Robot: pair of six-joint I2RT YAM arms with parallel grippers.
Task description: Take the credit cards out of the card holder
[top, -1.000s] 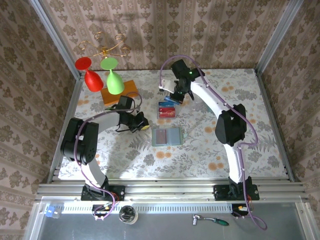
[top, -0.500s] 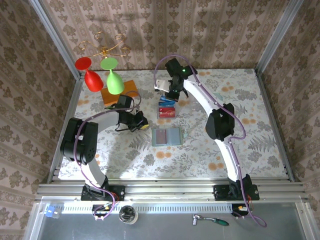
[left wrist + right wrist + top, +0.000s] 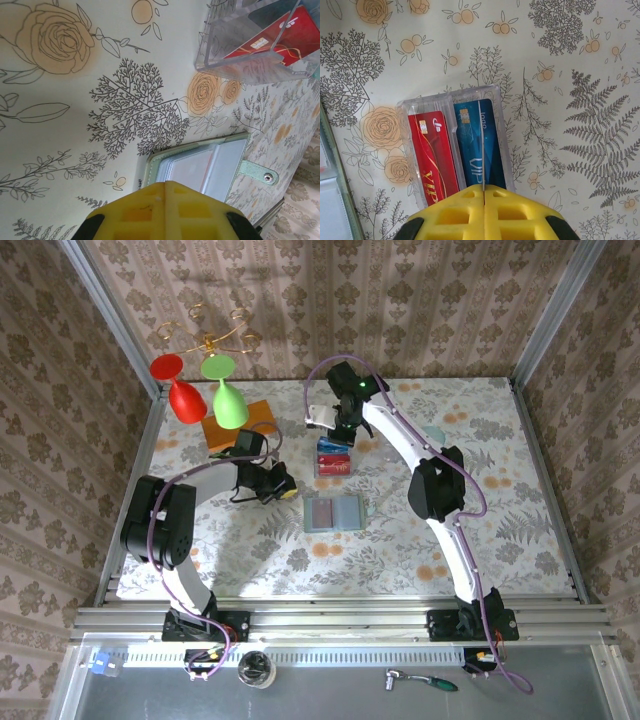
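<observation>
The card holder [image 3: 336,512] lies open on the flowered table, pale green with clear pockets [image 3: 200,167] and a snap tab [image 3: 260,172]. Behind it stands a clear tray [image 3: 333,460] with a red credit card [image 3: 432,150] and a blue credit card [image 3: 470,145] in it. My right gripper [image 3: 484,189] hovers over the tray, shut on a thin card [image 3: 483,145] seen edge-on above the blue one. My left gripper [image 3: 165,184] is shut with nothing in it, just left of the card holder, its yellow fingers [image 3: 145,210] pressed together.
An orange wooden block [image 3: 262,418] sits at the back left, with a red glass [image 3: 180,390] and a green glass [image 3: 226,395] upside down by it under a gold rack [image 3: 205,337]. Patterned walls close in the table on three sides.
The right arm has swung a little left and down, keeping its gripper over the clear tray. The left arm and the card holder have stayed put.
</observation>
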